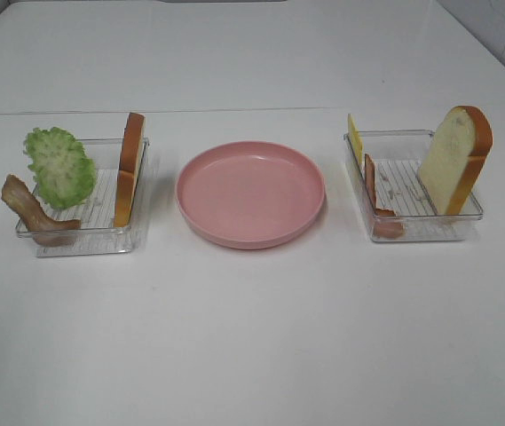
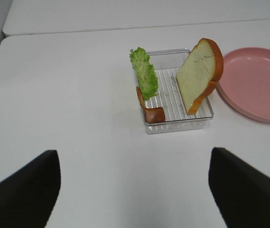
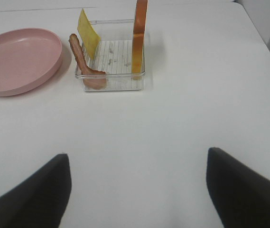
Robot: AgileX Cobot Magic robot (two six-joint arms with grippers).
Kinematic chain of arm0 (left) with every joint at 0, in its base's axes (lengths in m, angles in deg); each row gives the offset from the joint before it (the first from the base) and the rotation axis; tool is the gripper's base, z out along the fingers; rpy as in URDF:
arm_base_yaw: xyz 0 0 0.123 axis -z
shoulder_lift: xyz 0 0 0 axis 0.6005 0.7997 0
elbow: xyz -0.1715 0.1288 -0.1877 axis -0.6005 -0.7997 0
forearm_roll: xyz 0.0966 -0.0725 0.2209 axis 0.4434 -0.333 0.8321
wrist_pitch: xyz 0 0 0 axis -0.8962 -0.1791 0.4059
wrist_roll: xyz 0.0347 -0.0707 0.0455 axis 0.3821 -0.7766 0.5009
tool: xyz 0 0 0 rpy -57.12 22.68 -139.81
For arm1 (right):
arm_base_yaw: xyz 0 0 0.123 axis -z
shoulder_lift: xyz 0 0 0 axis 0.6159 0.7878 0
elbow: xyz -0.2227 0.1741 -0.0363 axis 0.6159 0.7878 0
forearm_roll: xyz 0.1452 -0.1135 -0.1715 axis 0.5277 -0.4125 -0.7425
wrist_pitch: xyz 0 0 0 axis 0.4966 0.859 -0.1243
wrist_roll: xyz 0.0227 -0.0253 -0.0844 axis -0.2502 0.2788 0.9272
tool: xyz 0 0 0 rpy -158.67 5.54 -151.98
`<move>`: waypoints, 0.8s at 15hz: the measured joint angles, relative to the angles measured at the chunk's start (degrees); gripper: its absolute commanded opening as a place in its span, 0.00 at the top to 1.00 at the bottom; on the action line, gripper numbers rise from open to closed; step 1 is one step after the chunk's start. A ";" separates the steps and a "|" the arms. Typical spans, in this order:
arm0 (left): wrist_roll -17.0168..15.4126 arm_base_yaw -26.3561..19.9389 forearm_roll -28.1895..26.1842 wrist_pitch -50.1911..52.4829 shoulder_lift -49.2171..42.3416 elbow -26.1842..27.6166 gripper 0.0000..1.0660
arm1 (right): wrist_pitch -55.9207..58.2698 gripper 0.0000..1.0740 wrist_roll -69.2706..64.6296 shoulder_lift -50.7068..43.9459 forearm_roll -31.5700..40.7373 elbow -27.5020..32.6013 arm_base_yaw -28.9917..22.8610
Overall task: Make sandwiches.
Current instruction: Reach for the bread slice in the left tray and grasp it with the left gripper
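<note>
The sandwich parts stand loose in two clear trays. The left tray holds ruffled green lettuce, a brown bacon strip and a bread slice on edge. The right tray holds a yellow cheese square, a bacon strip and a bread slice. Neither arm shows in the exterior high view. My left gripper is open and empty, well short of the left tray. My right gripper is open and empty, well short of the right tray.
An empty pink round plate lies between the two trays on the white table. It also shows in the left wrist view and the right wrist view. The table's seam runs behind the trays.
</note>
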 measured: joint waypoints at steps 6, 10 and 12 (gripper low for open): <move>3.27 0.00 -9.28 -6.13 29.45 16.10 0.24 | 0.00 0.30 0.00 0.00 0.00 0.00 0.00; 2.69 0.00 -9.51 -13.46 46.35 27.10 0.24 | 0.00 0.30 0.00 0.00 0.00 0.00 0.00; 0.74 1.20 -8.77 -15.87 54.89 33.17 0.25 | 0.00 0.30 0.00 0.00 0.00 0.00 0.00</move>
